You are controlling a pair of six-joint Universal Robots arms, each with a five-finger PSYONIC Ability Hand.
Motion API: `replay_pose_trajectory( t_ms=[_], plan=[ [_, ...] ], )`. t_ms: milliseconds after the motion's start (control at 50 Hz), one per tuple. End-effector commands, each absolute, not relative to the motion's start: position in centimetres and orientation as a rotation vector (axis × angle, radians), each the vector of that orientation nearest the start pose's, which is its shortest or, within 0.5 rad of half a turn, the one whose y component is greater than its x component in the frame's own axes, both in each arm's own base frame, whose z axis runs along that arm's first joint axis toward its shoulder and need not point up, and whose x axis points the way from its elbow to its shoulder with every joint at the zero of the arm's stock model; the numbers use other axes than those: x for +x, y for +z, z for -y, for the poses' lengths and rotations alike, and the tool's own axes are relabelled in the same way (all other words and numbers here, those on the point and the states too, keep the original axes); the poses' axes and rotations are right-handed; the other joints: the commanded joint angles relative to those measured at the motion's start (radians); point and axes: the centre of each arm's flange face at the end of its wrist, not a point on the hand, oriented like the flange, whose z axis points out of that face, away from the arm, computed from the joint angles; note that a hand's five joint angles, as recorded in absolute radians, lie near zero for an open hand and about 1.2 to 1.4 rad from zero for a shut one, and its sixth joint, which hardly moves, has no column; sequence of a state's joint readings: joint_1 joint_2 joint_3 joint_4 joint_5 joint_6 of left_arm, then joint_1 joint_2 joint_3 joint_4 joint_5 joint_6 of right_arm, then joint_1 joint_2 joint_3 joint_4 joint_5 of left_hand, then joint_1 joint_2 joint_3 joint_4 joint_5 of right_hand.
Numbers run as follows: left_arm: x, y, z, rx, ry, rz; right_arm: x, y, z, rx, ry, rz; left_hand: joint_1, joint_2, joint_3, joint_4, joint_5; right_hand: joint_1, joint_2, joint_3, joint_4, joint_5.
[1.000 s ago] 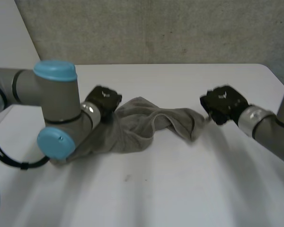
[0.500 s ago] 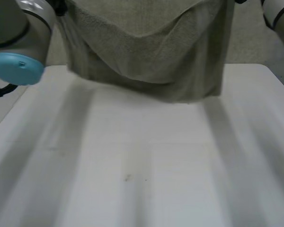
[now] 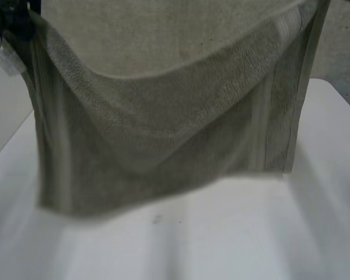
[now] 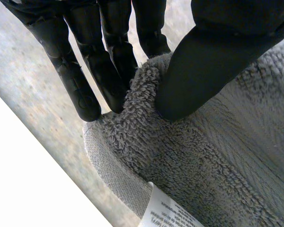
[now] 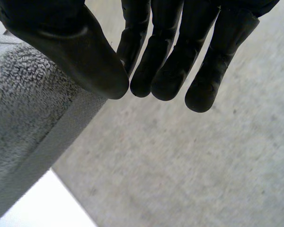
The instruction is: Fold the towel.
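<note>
**Item 1, left hand**. Clamped. The thumb bears down against the fingers, with a bunched corner of the towel pinched between them. A white care label hangs just below the pinch, sewn into the hem.

**Item 2, right hand**. The thumb is closed towards the fingers, and the towel's flat woven border comes out from under it. The thumb covers the contact itself. Since that corner hangs high in the head view, the hand is judged to be gripping it.

**Item 3, towel.** Grey terry, held in the air by its 2 upper corners and spread broadside to the head camera. The top edge sags in a deep curve between the 2 grips, so the cloth is not drawn taut. The lower edge hangs over the white table; whether it brushes the surface cannot be told.

**Reason for the hold (judged).** Hanging it by the corners lets its own weight pull it open and square, ready to be laid down flat.

**Progress (judged).** Early: no fold has been made.

**Next move calls for.** Part the hands to take up the sag, then lower the free edge to the table first.

**Hazard.** The left pinch sits on crumpled cloth near the very corner, so a jerk could pull it free.
</note>
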State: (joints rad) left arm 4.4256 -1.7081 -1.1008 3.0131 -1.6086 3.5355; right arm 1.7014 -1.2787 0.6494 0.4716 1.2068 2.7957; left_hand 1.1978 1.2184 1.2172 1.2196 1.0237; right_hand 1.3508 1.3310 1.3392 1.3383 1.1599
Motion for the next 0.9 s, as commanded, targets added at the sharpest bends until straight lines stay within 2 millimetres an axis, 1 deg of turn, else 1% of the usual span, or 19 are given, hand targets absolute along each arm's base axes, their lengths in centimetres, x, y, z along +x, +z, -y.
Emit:
replay_pose_trajectory(
  t_ms=[20, 120, 200, 260, 300, 320, 340, 400, 500, 540, 580, 640, 680, 700, 740, 760, 800, 860, 900],
  plan=[
    [-22.4, 32.0, 34.0, 0.679, -2.127, -2.04, 21.2, 38.1, 35.8, -0.988, -2.182, -1.995, 0.198, 0.178, 0.179, 0.177, 0.198, 0.045, 0.065, 0.057, 0.058, 0.062],
    [-23.2, 28.9, 36.9, 0.687, -2.109, -2.057, 21.9, 35.1, 38.3, -0.991, -2.14, -2.048, 0.198, 0.178, 0.179, 0.177, 0.198, 0.045, 0.065, 0.057, 0.058, 0.062],
    [-23.7, 28.9, 38.8, 0.664, -2.18, -1.987, 22.8, 34.4, 40.1, -0.967, -2.195, -2.007, 0.198, 0.178, 0.179, 0.177, 0.198, 0.045, 0.065, 0.057, 0.058, 0.062],
    [-24.4, 31.4, 40.7, 0.61, -2.335, -1.823, 24.2, 35.9, 41.5, -0.888, -2.365, -1.857, 0.198, 0.178, 0.179, 0.177, 0.198, 0.045, 0.065, 0.057, 0.058, 0.062],
    [-24.7, 35.9, 41.8, 0.519, -2.517, -1.589, 24.4, 39.1, 42.5, -0.739, -2.58, -1.656, 0.198, 0.178, 0.179, 0.177, 0.198, 0.045, 0.065, 0.057, 0.058, 0.062],
    [-24.7, 36.0, 41.8, 0.519, -2.518, -1.588, 24.4, 39.1, 42.5, -0.738, -2.581, -1.655, 0.198, 0.178, 0.179, 0.177, 0.198, 0.045, 0.065, 0.057, 0.058, 0.062],
    [-24.7, 38.3, 41.8, 0.475, -2.592, -1.48, 24.1, 41.3, 42.4, -0.654, -2.684, -1.54, 0.198, 0.178, 0.179, 0.177, 0.198, 0.045, 0.065, 0.057, 0.058, 0.062],
    [-24.7, 41.5, 41.5, 0.413, -2.693, -1.328, 23.8, 44.4, 41.9, -0.531, -2.792, -1.362, 0.198, 0.178, 0.179, 0.177, 0.198, 0.045, 0.065, 0.057, 0.058, 0.062],
    [-24.6, 42.1, 41.2, 0.363, -2.753, -1.347, 23.6, 45.7, 40.9, -0.485, -2.757, -1.326, 0.198, 0.178, 0.179, 0.177, 0.198, 0.045, 0.065, 0.057, 0.058, 0.062],
    [-24.6, 41.2, 41.3, 0.354, -2.757, -1.406, 23.7, 45.0, 40.9, -0.513, -2.708, -1.369, 0.198, 0.178, 0.179, 0.177, 0.198, 0.045, 0.065, 0.057, 0.058, 0.062],
    [-24.1, 37.7, 42.0, 0.355, -2.699, -1.6, 24.0, 42.3, 41.3, -0.612, -2.584, -1.489, 0.198, 0.178, 0.179, 0.177, 0.198, 0.045, 0.065, 0.057, 0.058, 0.062],
    [-23.6, 35.5, 42.3, 0.359, -2.641, -1.695, 24.3, 40.9, 41.4, -0.673, -2.51, -1.537, 0.198, 0.178, 0.179, 0.177, 0.198, 0.045, 0.065, 0.057, 0.058, 0.062],
    [-22.3, 31.1, 42.7, 0.365, -2.505, -1.857, 24.4, 37.9, 41.9, -0.76, -2.371, -1.623, 0.198, 0.178, 0.179, 0.177, 0.198, 0.045, 0.065, 0.057, 0.058, 0.062],
    [-22.3, 31.0, 42.7, 0.365, -2.504, -1.858, 24.4, 37.8, 41.9, -0.76, -2.371, -1.624, 0.198, 0.178, 0.179, 0.177, 0.198, 0.045, 0.065, 0.057, 0.058, 0.062],
    [-22.0, 26.9, 42.5, 0.402, -2.407, -1.981, 23.9, 34.3, 42.6, -0.811, -2.236, -1.724, 0.198, 0.178, 0.179, 0.177, 0.198, 0.045, 0.065, 0.057, 0.058, 0.062],
    [-22.0, 26.9, 42.5, 0.402, -2.406, -1.981, 23.9, 34.2, 42.6, -0.811, -2.235, -1.724, 0.198, 0.178, 0.179, 0.177, 0.198, 0.045, 0.065, 0.057, 0.058, 0.062],
    [-22.4, 23.1, 42.2, 0.475, -2.37, -2.058, 24.1, 30.5, 42.7, -0.861, -2.112, -1.811, 0.198, 0.178, 0.179, 0.177, 0.198, 0.045, 0.065, 0.057, 0.058, 0.062],
    [-22.6, 20.9, 42.0, 0.519, -2.347, -2.099, 24.1, 28.4, 42.7, -0.891, -2.062, -1.857, 0.198, 0.178, 0.179, 0.177, 0.198, 0.045, 0.065, 0.057, 0.058, 0.062],
    [-22.9, 17.3, 41.5, 0.594, -2.318, -2.154, 24.1, 24.0, 42.7, -0.968, -1.985, -1.942, 0.198, 0.178, 0.179, 0.177, 0.198, 0.045, 0.065, 0.057, 0.058, 0.062]
  ],
)
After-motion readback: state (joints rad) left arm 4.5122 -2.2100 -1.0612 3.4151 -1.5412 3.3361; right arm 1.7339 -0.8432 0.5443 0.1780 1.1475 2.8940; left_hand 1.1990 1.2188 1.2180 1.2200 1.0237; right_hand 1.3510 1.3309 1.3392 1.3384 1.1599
